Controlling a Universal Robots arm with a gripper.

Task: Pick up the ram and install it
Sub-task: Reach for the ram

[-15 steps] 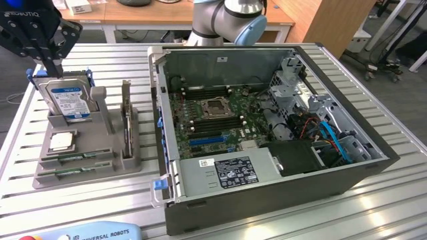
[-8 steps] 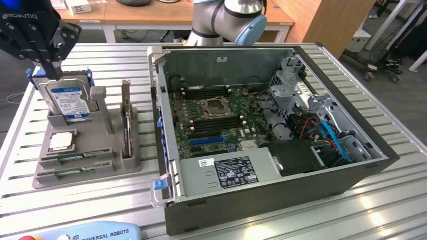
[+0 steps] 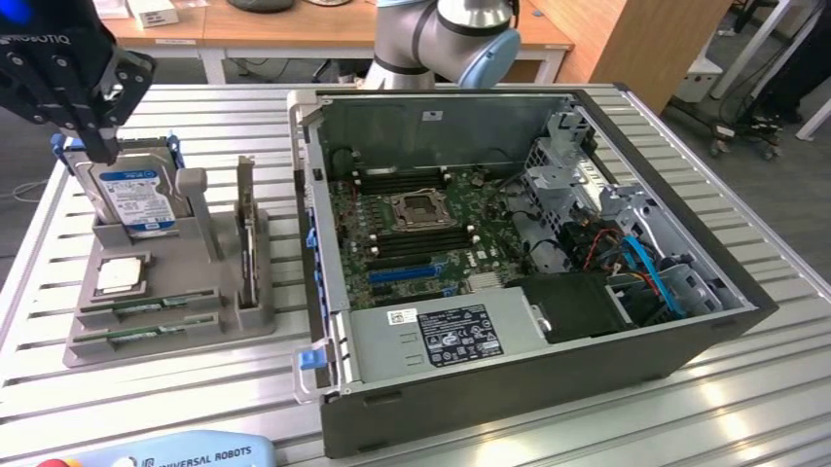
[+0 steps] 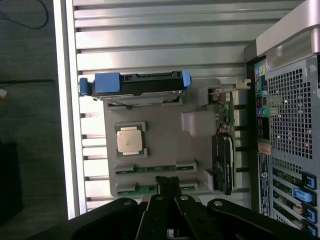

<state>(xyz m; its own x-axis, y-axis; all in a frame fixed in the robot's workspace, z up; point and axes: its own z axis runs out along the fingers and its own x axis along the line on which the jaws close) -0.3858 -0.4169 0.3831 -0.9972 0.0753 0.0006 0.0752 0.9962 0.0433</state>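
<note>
The step in hand looks like the approach to the pick; nothing has been lifted yet. On the slatted table (image 3: pixel 760 409), in the exterior view, the open computer case (image 3: pixel 585 379) sits at the middle. The grey holder tray (image 3: pixel 195 326) is at its nine o'clock, just beside it. The pincer (image 3: pixel 93 144) hangs over the tray's twelve o'clock end, above the hard drive (image 3: pixel 130 199) and well clear of it. It is clenched and empty. In the wrist view its fingertips (image 4: pixel 167 181) meet with nothing between them.

The ram (image 3: pixel 146 310) stands on its long edge in a slot at the tray's six o'clock end, untouched, with a second stick (image 3: pixel 140 334) in the slot just beside it. Which of the two is meant, I cannot tell.

As I judge it, a grasp would call for the fingers to part, come over that six o'clock end and line up across a stick's thin edge. Its neighbour lies close. Seating it would then need the stick square to one of the dark memory slots flanking the processor socket (image 3: pixel 422 209) on the board.

Counted:
- one table
- one case
- one tray
- one hard drive
- one upright card (image 3: pixel 244 229) along the tray's three o'clock edge
- two ram sticks
- one square processor chip (image 3: pixel 120 276) between the drive and the sticks
</note>
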